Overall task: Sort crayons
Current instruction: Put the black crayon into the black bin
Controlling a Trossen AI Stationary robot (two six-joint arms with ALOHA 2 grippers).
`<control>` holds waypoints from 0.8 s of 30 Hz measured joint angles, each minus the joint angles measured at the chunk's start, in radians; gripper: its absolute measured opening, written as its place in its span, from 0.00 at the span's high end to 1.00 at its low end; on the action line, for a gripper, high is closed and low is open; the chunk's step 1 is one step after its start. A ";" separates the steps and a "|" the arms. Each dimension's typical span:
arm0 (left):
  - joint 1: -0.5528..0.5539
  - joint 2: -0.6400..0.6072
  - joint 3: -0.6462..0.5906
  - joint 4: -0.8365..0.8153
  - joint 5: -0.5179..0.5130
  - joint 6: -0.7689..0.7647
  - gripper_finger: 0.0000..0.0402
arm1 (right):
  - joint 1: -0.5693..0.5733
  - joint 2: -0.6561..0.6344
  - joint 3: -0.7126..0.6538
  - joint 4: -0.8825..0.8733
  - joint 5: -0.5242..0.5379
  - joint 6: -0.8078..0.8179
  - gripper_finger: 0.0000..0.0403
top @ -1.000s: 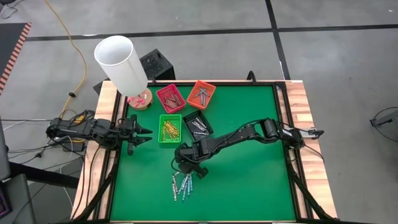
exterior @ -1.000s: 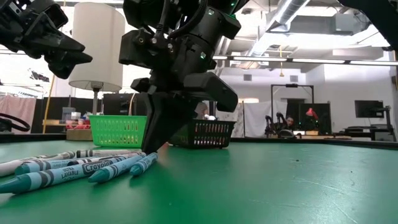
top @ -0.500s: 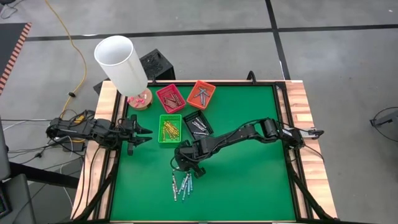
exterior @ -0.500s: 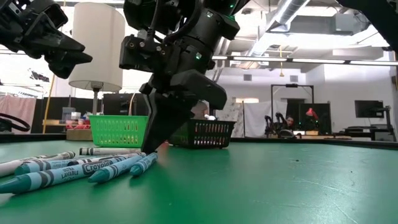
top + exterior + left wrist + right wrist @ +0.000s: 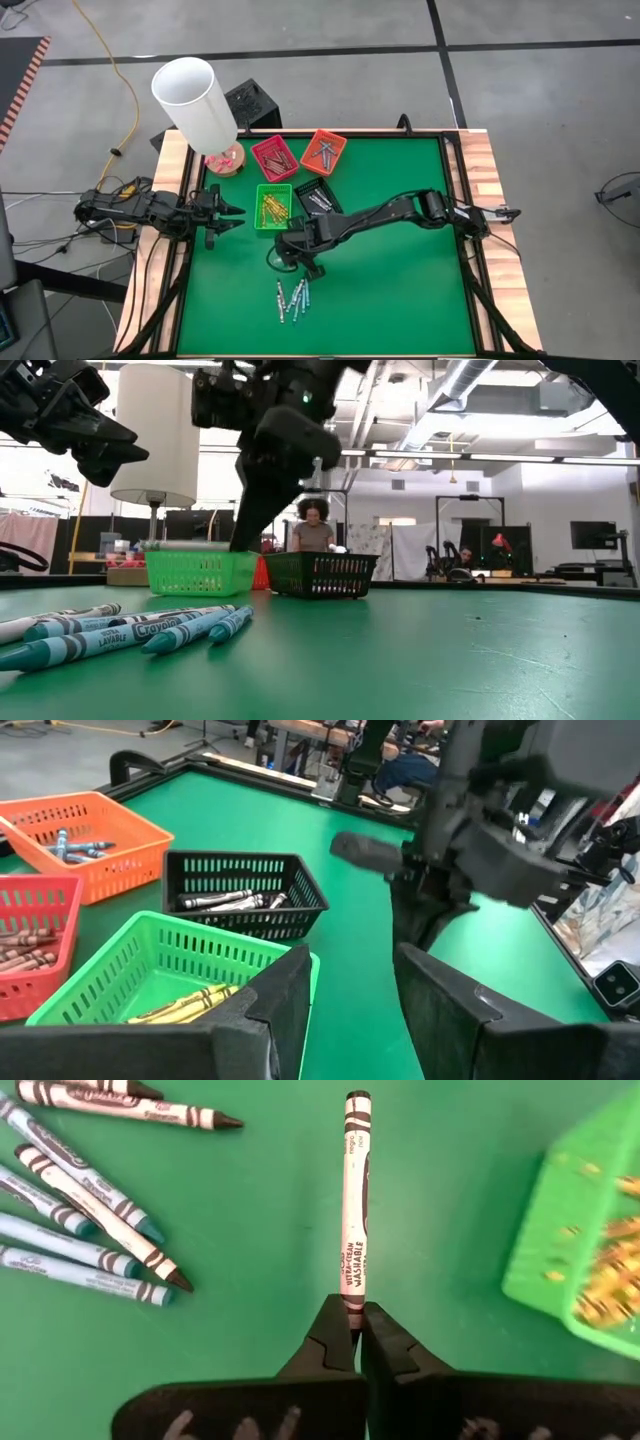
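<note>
Between the loose pile and the trays, one grey-white crayon (image 5: 354, 1200) hangs above the green mat, pinched at one end by the right gripper (image 5: 357, 1330), its fingers pressed together on it. Sorting appears well advanced: the red tray (image 5: 274, 156), orange tray (image 5: 324, 150), green tray (image 5: 273, 205) and black tray (image 5: 243, 895) each hold crayons. A small pile of unsorted crayons (image 5: 292, 297) remains. The left gripper (image 5: 228, 214) waits, partly spread and empty, at the table's left edge.

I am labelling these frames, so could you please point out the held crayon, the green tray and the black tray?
held crayon (image 5: 354, 1210), right wrist view, middle of its wrapper.
green tray (image 5: 272, 205), high view, its contents area.
black tray (image 5: 243, 878), left wrist view, near mesh wall.
</note>
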 joint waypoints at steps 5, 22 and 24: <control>0.000 0.000 0.000 0.000 -0.001 0.000 0.66 | -0.016 -0.002 0.053 -0.093 0.008 0.092 1.00; 0.000 0.000 0.000 -0.003 -0.002 -0.002 0.66 | -0.076 -0.003 0.160 -0.338 0.278 0.456 1.00; 0.000 0.000 0.000 -0.003 -0.017 -0.003 0.66 | -0.087 -0.002 0.161 -0.384 0.376 0.525 1.00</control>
